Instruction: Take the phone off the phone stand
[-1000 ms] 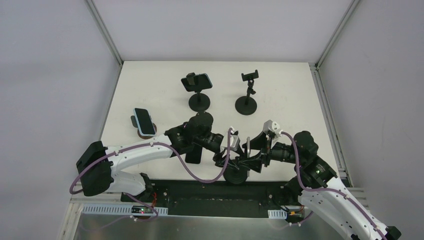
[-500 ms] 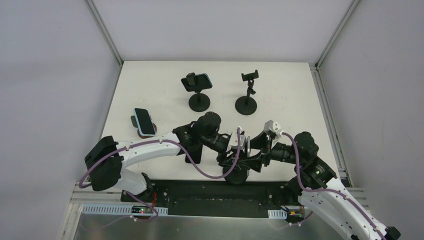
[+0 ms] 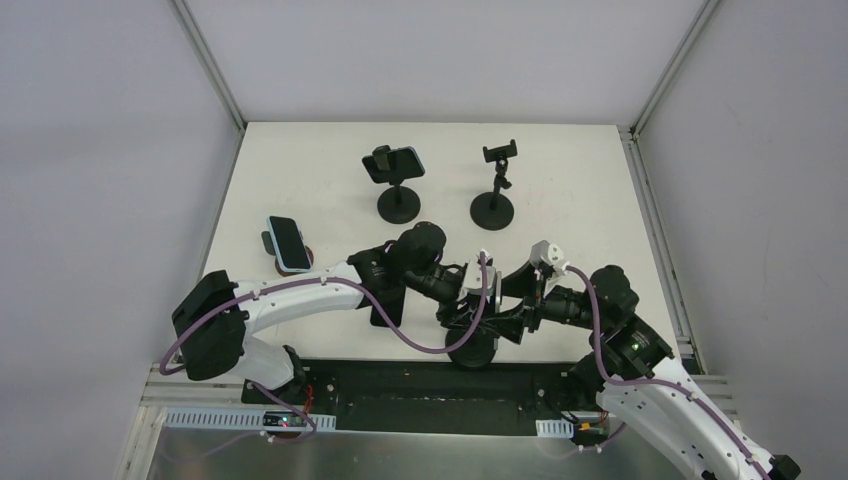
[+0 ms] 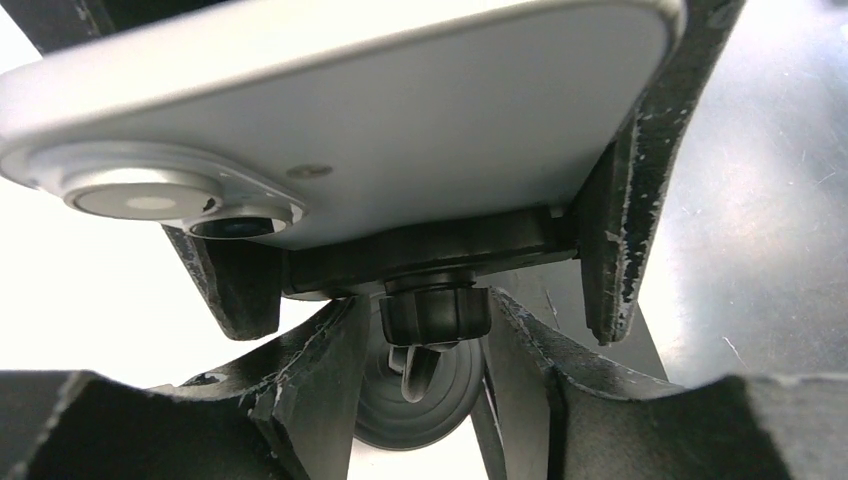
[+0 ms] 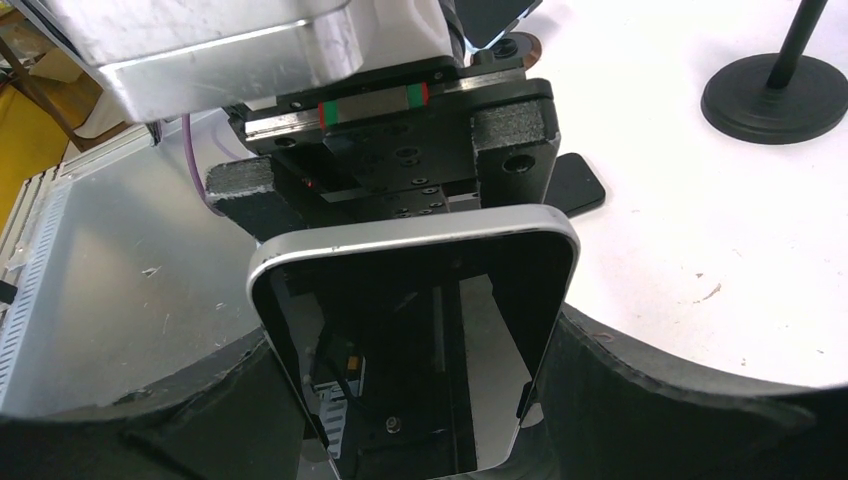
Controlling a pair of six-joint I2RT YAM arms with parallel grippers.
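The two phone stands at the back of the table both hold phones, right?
Not quite. In the top view only the left back stand holds a phone; the right back stand has an empty clamp.

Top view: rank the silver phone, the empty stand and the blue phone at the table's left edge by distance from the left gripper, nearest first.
1. silver phone, right at the left gripper's fingertips, near centre.
2. empty stand, far side, right of centre.
3. blue phone, left edge, on its low stand.
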